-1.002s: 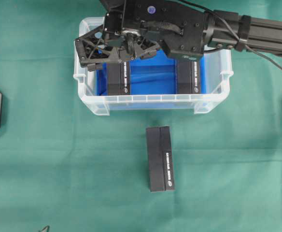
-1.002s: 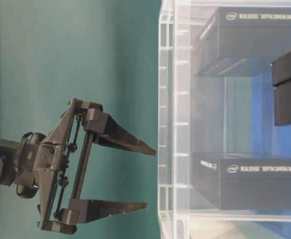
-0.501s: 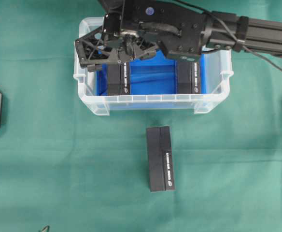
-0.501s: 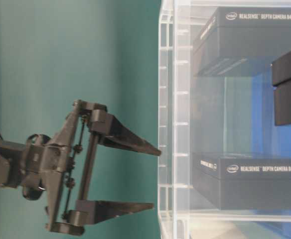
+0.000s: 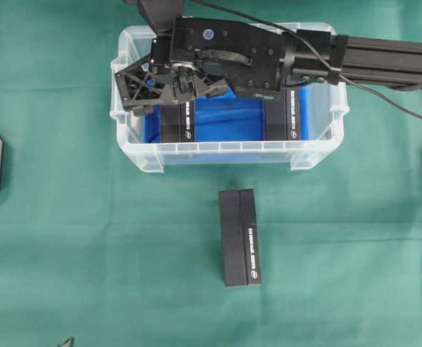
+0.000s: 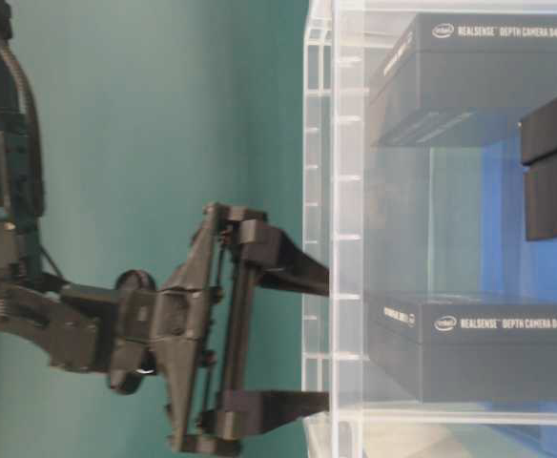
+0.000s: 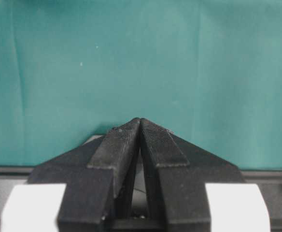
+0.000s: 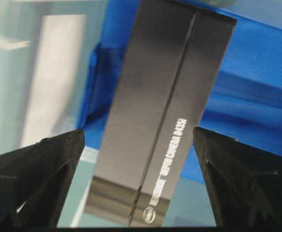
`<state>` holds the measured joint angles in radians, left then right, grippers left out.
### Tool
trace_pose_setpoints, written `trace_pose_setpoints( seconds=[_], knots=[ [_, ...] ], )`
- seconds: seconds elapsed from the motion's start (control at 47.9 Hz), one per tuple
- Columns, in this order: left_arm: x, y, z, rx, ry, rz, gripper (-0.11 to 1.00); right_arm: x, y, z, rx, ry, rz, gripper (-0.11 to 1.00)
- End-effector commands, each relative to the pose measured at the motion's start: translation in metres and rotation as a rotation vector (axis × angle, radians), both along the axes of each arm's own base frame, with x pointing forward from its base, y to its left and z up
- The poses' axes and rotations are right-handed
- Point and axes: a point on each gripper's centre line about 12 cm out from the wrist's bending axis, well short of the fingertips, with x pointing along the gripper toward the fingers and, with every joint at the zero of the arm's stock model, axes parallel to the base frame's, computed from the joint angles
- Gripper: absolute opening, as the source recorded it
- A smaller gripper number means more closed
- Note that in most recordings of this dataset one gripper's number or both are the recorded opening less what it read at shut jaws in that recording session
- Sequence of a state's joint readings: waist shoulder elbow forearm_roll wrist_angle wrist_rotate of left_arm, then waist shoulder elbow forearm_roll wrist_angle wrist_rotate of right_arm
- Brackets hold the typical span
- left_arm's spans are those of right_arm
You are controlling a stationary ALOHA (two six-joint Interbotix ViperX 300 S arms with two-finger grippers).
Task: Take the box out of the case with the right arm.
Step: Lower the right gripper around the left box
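Box [image 8: 160, 121] on the left side of the clear case [image 5: 229, 153] lies on its blue bottom, a second box [image 5: 292, 116] at the right. Right claw [image 8: 138, 188] hangs above it, spread wide, either finger apart from its sides. Left claw [image 7: 140, 126] is closed, empty.

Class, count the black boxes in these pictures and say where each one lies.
3: left box in the case, under the right pincer; right box in the case; third box on the cloth. The arm may hide more.
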<state>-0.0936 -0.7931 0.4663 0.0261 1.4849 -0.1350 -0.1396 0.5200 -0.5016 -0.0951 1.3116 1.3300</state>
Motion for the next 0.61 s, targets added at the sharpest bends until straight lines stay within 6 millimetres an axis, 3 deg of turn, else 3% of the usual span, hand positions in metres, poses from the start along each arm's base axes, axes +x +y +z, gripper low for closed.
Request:
trace_pose_setpoints(
  seconds=[0.0, 0.585],
  knots=[
    [0.002, 0.0, 0.008, -0.001, -0.025, -0.001, 0.02, -0.001, 0.0, 0.01, -0.005, -0.039, 0.005, 0.95],
    [0.002, 0.0, 0.008, -0.002, -0.026, 0.0, 0.02, 0.006, 0.003, -0.028, 0.051, -0.06, -0.009, 0.95]
  ],
)
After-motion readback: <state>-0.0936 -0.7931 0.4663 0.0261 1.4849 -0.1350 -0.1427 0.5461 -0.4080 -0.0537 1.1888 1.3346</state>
